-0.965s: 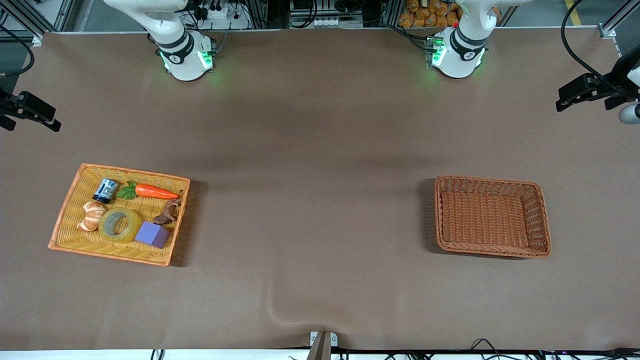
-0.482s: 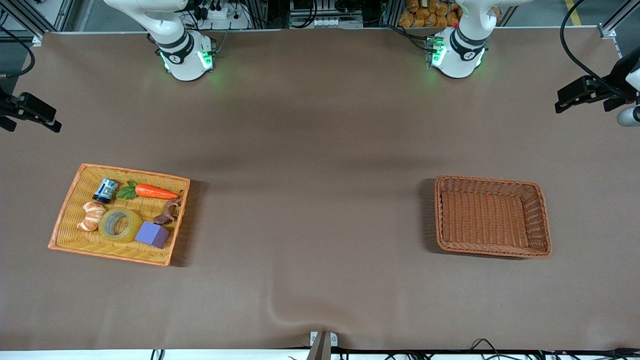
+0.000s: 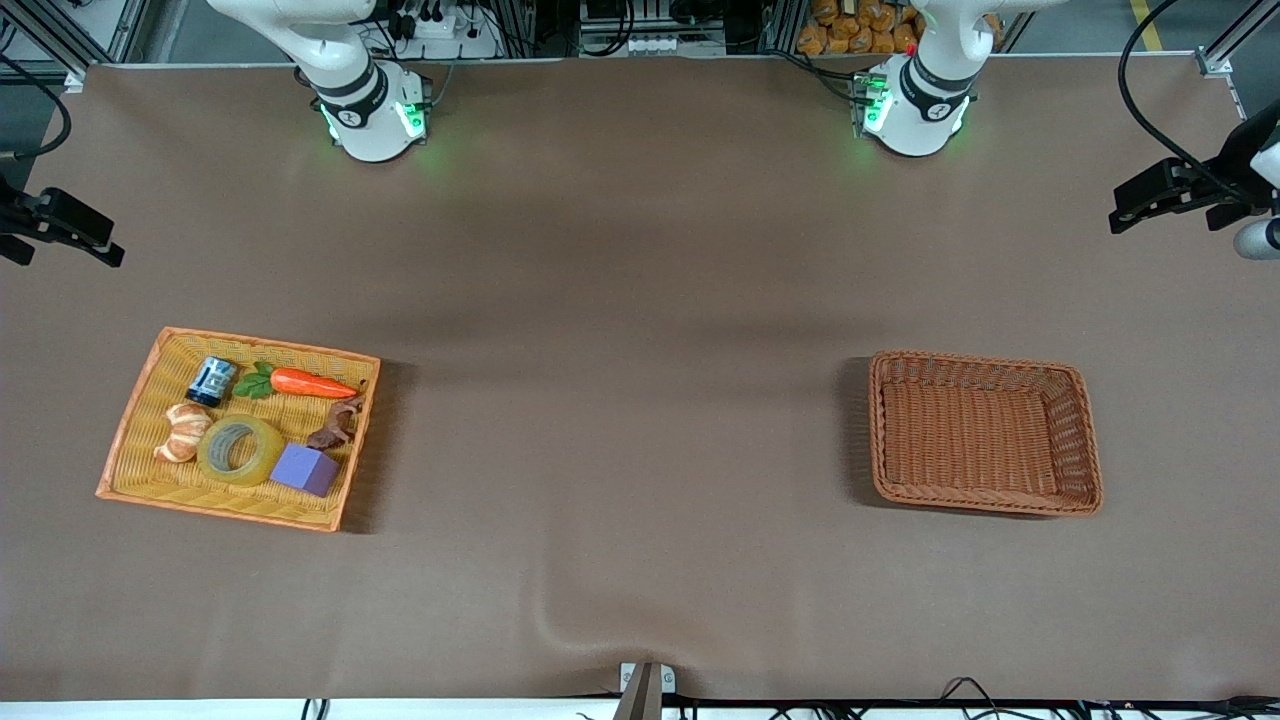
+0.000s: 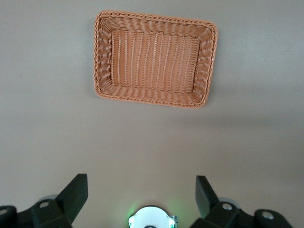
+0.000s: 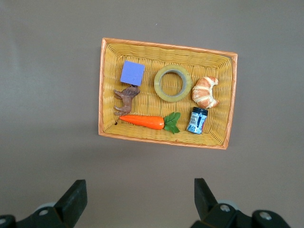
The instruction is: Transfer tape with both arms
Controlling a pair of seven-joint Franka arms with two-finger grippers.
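The tape [image 3: 240, 450], a translucent yellowish ring with a grey core, is seen lying flat in the yellow basket [image 3: 140, 410]. The fingers of the left gripper [image 4: 141, 192] and right gripper [image 5: 140, 197] are held spread, high over the tabletop [image 3: 620, 400].

1. the tape [image 3: 240, 450] [image 5: 173, 83] was a wide ring of translucent yellowish film around a grey core.
2. it lay flat, its hole facing up.
3. it sat in the yellow tray [image 3: 150, 482] [image 5: 223, 99] at the right arm's end of the bench, between the croissant [image 3: 182, 432] [image 5: 205, 92] and the purple cube [image 3: 306, 469] [image 5: 132, 72].
4. it lay close to the croissant, with a gap to the cube.
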